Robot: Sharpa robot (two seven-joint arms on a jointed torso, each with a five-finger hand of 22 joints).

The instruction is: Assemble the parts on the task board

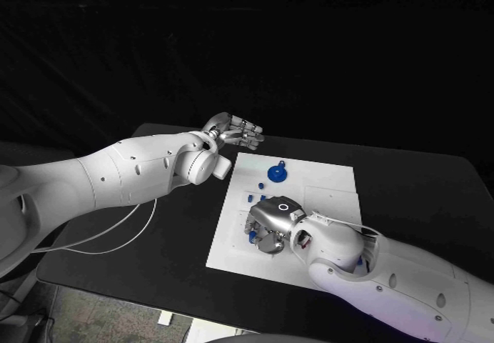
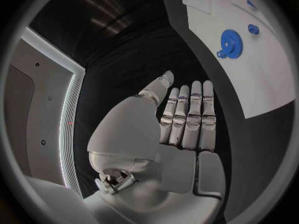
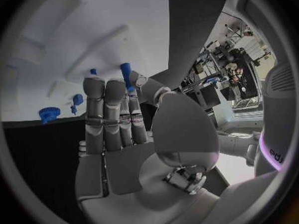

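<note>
- One white board (image 1: 319,187) lies in the middle of the black table (image 1: 422,186), seen from the head camera.
- Two white arms reach in, one from nine o'clock and one from five o'clock.
- The left hand (image 1: 235,131) hovers off the board's eleven o'clock corner, above bare table; in its wrist view the fingers (image 2: 190,117) are straight, side by side, with nothing in them.
- The right hand (image 1: 272,225) sits over the board's seven o'clock part, palm down.
- In the right wrist view its fingers (image 3: 107,109) point at the board and a blue peg (image 3: 126,75) rises by the fingertips; the hand most likely holds that peg.
- One blue gear (image 1: 277,172) lies at the board's twelve o'clock end, with a small blue knob touching its rim.
- The left wrist view shows that gear (image 2: 230,37) with a smaller blue piece (image 2: 253,29) just beside it.
- At least three small blue pieces (image 1: 263,187) can be counted between the gear and the right hand.
</note>
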